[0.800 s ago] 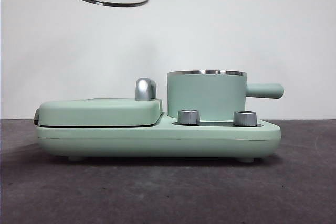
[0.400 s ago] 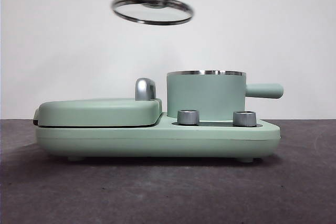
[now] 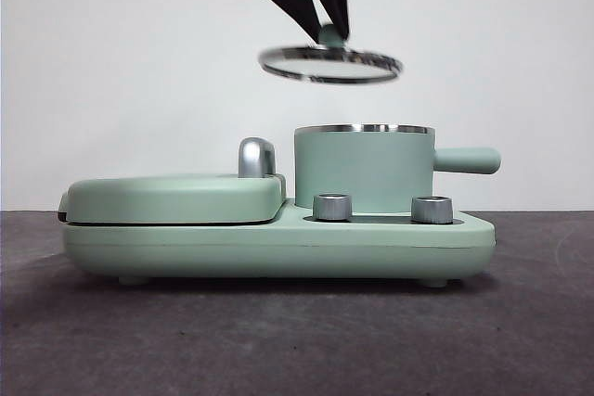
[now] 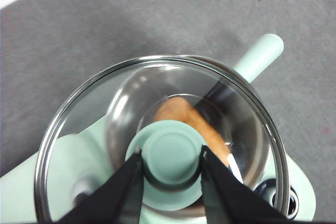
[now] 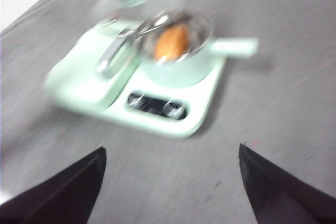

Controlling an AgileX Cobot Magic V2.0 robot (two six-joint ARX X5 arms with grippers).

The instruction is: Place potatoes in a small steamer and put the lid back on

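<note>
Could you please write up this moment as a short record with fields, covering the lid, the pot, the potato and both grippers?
lid: glass lid in the air above the small steamer, not touching it, a little off-centre toward the grill plate
left gripper: left gripper shut on the lid's knob
potato: potato inside the steamer, seen through the glass
steamer: on the green base, side handle pointing away from the grill plate, rim uncovered
right gripper: right gripper open, holding nothing, back from the appliance
task state: potato in, lid not yet on
</note>
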